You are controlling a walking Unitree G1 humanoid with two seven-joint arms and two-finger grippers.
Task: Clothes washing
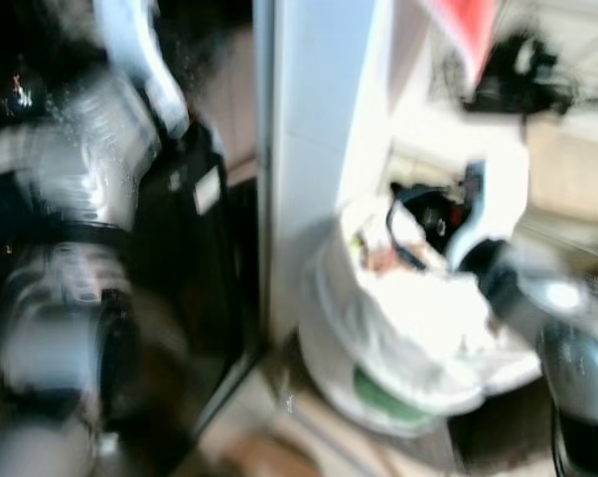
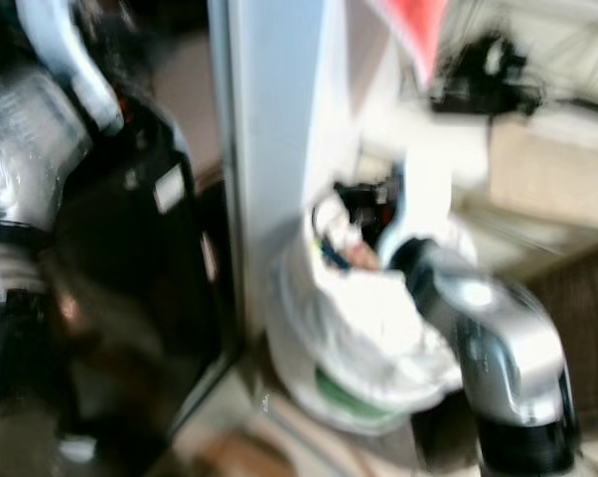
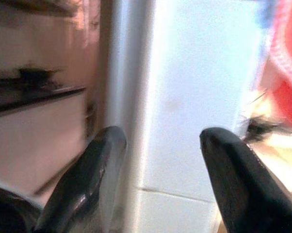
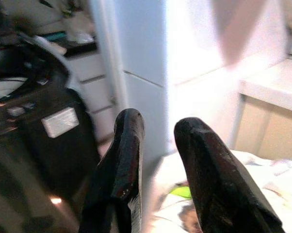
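Everything is blurred by motion. A black washing machine (image 1: 185,288) stands at the left, beside a white tiled pillar (image 1: 319,149). Right of the pillar sits a white laundry basket (image 1: 378,393) heaped with white and mixed clothes (image 1: 418,308). My right arm (image 2: 498,348) reaches over the heap. In the right wrist view, the right gripper (image 4: 158,124) is open by a narrow gap with nothing in it, above the pale clothes (image 4: 262,179). The left gripper (image 3: 160,141) is open wide and empty, facing the pillar (image 3: 194,87). My left arm (image 1: 75,169) is raised before the machine.
A red cloth (image 1: 468,30) hangs at the top right. A dark object (image 1: 518,70) rests on a pale counter behind the basket. Beige cabinet fronts (image 4: 267,126) stand at the right. A strip of floor (image 1: 279,437) runs between machine and basket.
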